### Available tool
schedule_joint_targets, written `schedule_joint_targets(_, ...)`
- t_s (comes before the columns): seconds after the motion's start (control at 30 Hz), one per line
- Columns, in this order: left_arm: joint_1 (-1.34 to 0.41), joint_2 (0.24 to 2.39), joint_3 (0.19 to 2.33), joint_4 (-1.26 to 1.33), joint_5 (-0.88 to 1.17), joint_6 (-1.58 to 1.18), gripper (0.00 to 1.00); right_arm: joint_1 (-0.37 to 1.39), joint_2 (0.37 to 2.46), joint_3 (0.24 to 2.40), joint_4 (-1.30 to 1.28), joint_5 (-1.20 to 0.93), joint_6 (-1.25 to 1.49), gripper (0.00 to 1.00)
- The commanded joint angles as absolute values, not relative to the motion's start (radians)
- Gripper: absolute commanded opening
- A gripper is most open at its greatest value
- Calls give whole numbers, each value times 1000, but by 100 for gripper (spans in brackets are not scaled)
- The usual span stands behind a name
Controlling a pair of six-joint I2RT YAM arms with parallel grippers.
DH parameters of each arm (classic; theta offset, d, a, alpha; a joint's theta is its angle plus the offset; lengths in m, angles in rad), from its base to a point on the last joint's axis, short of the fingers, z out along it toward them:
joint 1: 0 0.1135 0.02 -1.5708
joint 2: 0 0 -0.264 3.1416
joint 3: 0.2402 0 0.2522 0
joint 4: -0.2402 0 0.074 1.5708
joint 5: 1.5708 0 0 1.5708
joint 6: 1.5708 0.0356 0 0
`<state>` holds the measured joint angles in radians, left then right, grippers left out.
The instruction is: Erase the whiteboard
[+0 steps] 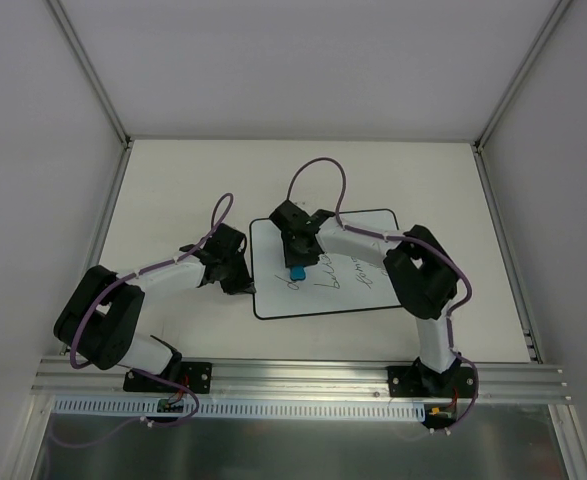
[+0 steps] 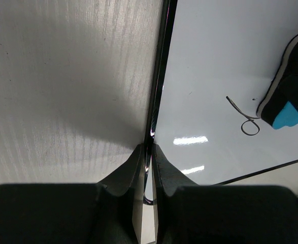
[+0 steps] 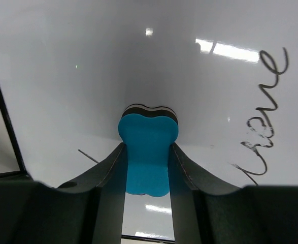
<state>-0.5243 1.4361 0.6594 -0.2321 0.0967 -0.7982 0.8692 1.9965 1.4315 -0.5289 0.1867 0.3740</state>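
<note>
The whiteboard [image 1: 363,290] lies flat in the middle of the table, white with a thin black border and black cursive writing on its near right part. My left gripper [image 1: 241,283] is shut on the board's left edge [image 2: 150,152], one finger on each side of the border. My right gripper [image 1: 298,262] is shut on the blue eraser [image 1: 299,272] and holds its dark felt face against the board's left part. In the right wrist view the eraser [image 3: 147,152] sits between my fingers, with writing [image 3: 263,117] to its right. The eraser [image 2: 291,109] also shows in the left wrist view beside a pen loop [image 2: 247,122].
The table top [image 1: 173,190] is off-white, walled at the left, right and back. An aluminium rail [image 1: 303,378] carrying both arm bases runs along the near edge. Purple cables loop above both arms.
</note>
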Motion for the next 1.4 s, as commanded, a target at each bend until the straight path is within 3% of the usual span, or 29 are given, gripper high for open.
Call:
schedule_joint_targets(0.0,-534,1477,632,-314,28,-799,0,931,2060,1463,-500,137,399,0)
schedule_joint_targets(0.3,-532,1474,643,-316,25,-805,0,982,2092,1490,-443,121,454,0)
schedule_joint_targets(0.6,-532,1459,620,-316,6,-824,0,899,1860,1203,-525,394,557,0)
schedule_joint_targets(0.8,-532,1447,621,-316,9,-827,0,879,1763,1083,-522,411,563,0)
schedule_joint_targets(1.37,-534,1430,617,-314,34,-821,0,1034,2074,1454,-483,235,543,0)
